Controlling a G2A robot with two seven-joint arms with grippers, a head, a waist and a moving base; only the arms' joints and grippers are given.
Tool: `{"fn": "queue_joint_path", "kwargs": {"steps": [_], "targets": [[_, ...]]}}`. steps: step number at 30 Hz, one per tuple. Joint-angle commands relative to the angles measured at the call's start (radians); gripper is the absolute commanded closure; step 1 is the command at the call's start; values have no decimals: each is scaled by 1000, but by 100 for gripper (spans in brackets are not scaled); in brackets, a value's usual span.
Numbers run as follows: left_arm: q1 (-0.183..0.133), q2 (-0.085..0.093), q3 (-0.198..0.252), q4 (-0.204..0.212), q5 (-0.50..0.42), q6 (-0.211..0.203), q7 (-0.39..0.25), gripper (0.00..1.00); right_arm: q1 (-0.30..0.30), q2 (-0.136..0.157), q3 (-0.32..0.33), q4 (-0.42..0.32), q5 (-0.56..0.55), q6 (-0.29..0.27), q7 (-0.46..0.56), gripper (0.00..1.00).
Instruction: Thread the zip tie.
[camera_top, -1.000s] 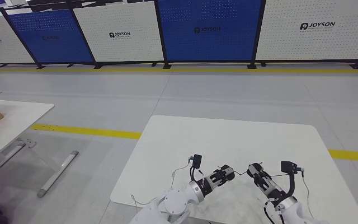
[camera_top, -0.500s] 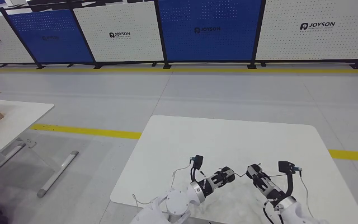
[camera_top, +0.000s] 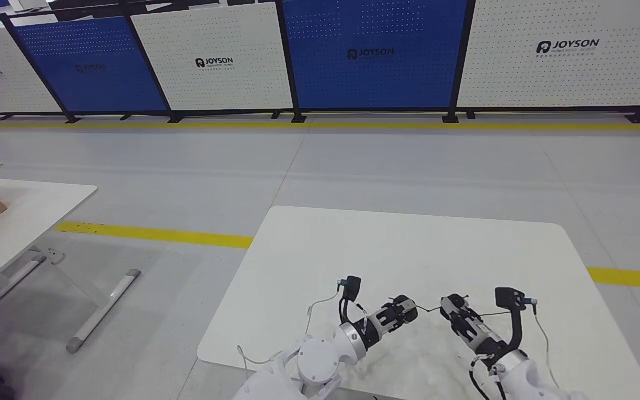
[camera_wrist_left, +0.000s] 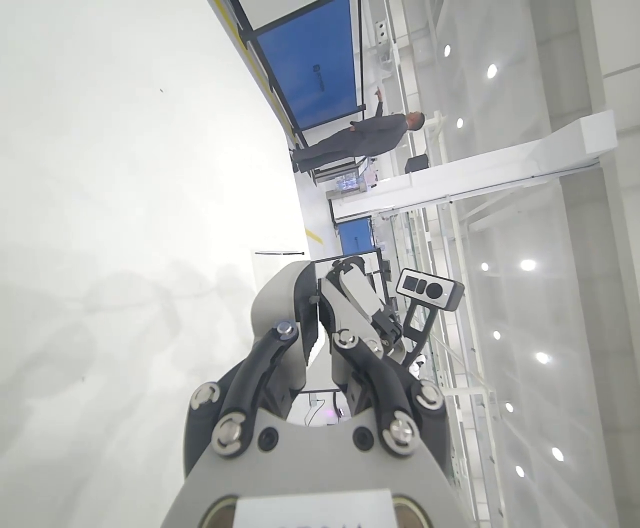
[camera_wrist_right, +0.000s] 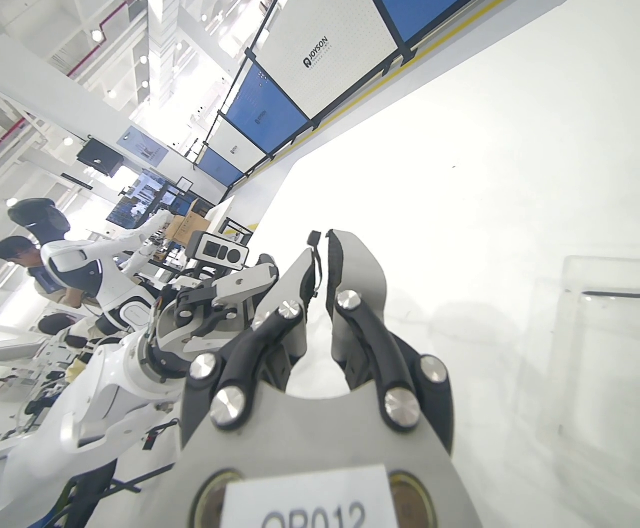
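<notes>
A thin black zip tie (camera_top: 429, 308) spans the small gap between my two grippers, low over the white table (camera_top: 400, 250) near its front edge. My left gripper (camera_top: 404, 309) is shut on one end. My right gripper (camera_top: 452, 303) faces it from the right and is shut on the other end. In the right wrist view the tie's small square head (camera_wrist_right: 314, 237) pokes out at the tips of the right gripper (camera_wrist_right: 322, 246).
A clear plastic tray (camera_wrist_right: 600, 350) lies on the table beside my right gripper, with another black zip tie (camera_wrist_right: 612, 293) in it. The table's front edge runs just under both arms. Bare white tabletop stretches away behind the grippers.
Both grippers have barely moved, still holding the tie between them. The gap between them looks about the same.
</notes>
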Motion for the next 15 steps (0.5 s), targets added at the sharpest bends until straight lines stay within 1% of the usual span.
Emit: {"fn": "queue_joint_path", "kwargs": {"steps": [1,6,9,15], "targets": [[0,0,0,0,1,1,2,100,1,0,-1,1,-1,1,1,87],[0,-1,0,1,3,4,4,100,4,-1,-4,3,-9,2,8,86],[0,-2,1,1,6,5,0,100,5,-1,-5,4,-10,5,7,100],[1,-1,1,0,14,1,-8,100,8,-2,-6,3,-12,10,8,100]]}}
